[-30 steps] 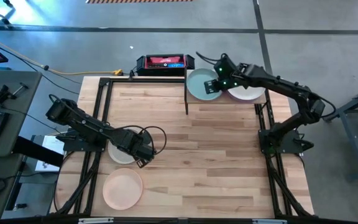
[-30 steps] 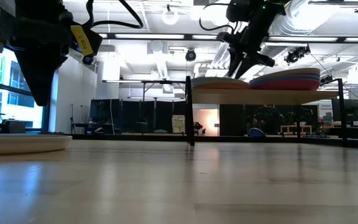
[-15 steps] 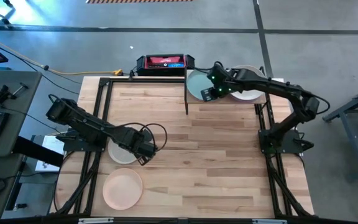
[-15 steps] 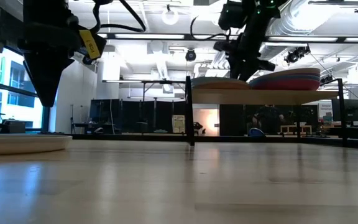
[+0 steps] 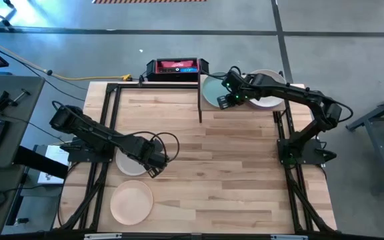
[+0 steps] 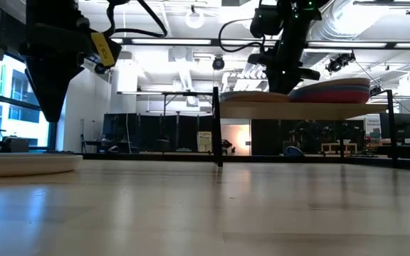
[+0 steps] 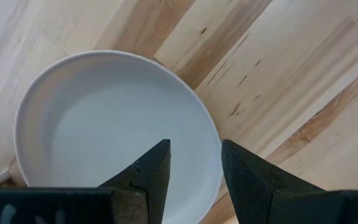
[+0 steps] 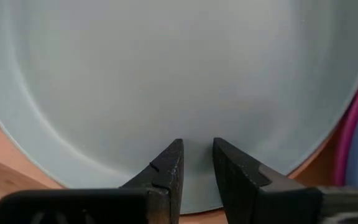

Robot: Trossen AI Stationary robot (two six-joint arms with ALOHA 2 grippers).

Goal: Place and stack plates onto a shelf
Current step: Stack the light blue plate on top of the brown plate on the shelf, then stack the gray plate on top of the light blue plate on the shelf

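A pale teal plate [image 5: 211, 90] lies on the shelf [image 6: 319, 110] at the table's far right. Beside it stands a pile of plates [image 5: 267, 98] with a cream one on top. My right gripper [image 8: 197, 149] points steeply down over the teal plate's near part, its fingers a narrow gap apart with nothing between them. At the near left, a whitish plate [image 7: 104, 130] rests flat on the table. My left gripper [image 7: 194, 155] hangs open above its rim [image 7: 215, 155], well clear of it. A peach plate [image 5: 131, 203] lies nearer the front edge. My right gripper comes at the teal plate's inner face [image 8: 194, 124], near its rim, from above and slanting. The low view shows the fingertips [image 6: 280, 89] down at plate height. Whether they touch the plate I cannot tell.
A red and black device [image 5: 177, 67] sits past the table's far edge. Black frame rails [image 5: 105, 120] run along both sides, and a black post [image 5: 200, 100] stands at the shelf's left end. Bare wood [image 5: 212, 160] fills the table's middle.
My right gripper has gone toward the table's near edge and somewhat down over the teal plate, tipping more steeply downward. The gap between its fingers has stayed the same.
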